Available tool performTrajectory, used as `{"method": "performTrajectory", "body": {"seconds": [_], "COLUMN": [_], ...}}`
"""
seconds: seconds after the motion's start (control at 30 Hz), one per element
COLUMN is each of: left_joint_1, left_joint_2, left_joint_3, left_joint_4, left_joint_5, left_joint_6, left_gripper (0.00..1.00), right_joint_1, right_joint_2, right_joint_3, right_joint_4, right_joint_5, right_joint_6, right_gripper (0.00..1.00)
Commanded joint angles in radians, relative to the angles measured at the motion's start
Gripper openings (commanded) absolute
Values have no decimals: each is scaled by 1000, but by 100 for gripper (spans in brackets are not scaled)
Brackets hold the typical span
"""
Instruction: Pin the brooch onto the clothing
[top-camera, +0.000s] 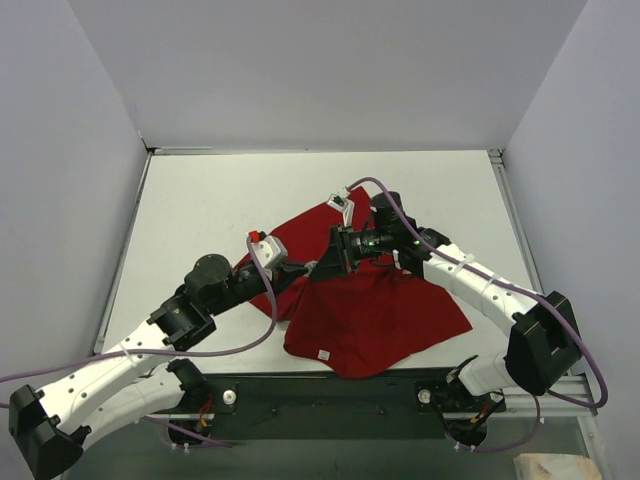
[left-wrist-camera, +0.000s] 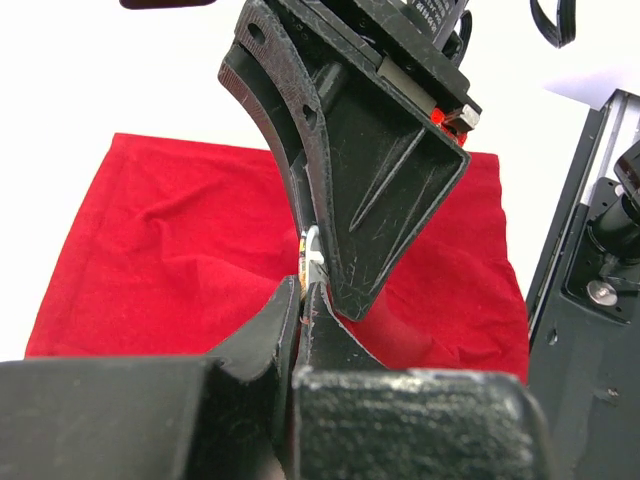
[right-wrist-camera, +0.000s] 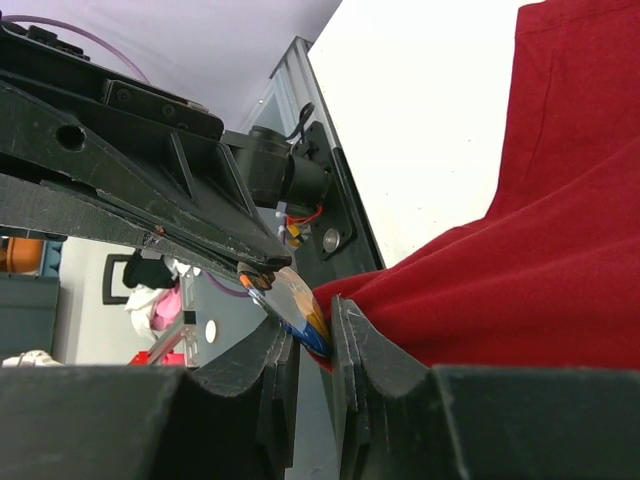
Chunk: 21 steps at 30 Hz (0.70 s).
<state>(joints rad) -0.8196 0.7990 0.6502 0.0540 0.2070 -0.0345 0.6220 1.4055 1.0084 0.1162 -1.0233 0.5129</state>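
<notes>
Pinching the tiny yellowish-gold round brooch (right-wrist-camera: 300, 312) in the narrowed right gripper (right-wrist-camera: 312, 326), closed left gripper (left-wrist-camera: 303, 294) at its rim, middle of the table (top-camera: 220, 200), over the floppy red T-shirt (top-camera: 380, 310). Probably light, stiff, slippery — best held rim-on.

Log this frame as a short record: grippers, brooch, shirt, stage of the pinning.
left gripper: shut, tips meeting the right gripper's over the shirt
right gripper: closed on the brooch
brooch: in the right gripper, against a raised shirt fold
shirt: red, crumpled on the table
stage: brooch at the fabric; whether pinned, cannot tell
</notes>
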Motion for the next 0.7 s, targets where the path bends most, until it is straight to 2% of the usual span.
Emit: {"method": "performTrajectory", "body": {"seconds": [0.0,0.37,0.67], "left_joint_1": [-41,-41,-41], "left_joint_2": [-73,-113,-147], "left_joint_3": [-7,-47,-76], "left_joint_4": [61,81,73], "left_joint_5": [111,39,-93], "left_joint_6": [54,39,-15], "left_gripper": [0,0,0], "right_joint_1": [-61,-70,-76], "right_joint_2": [24,13,-33], "right_joint_3": [29,7,-54], "right_joint_4": [56,94,203], "right_joint_5": [132,124,100], "right_joint_6": [81,93,114], "right_gripper": [0,0,0]}}
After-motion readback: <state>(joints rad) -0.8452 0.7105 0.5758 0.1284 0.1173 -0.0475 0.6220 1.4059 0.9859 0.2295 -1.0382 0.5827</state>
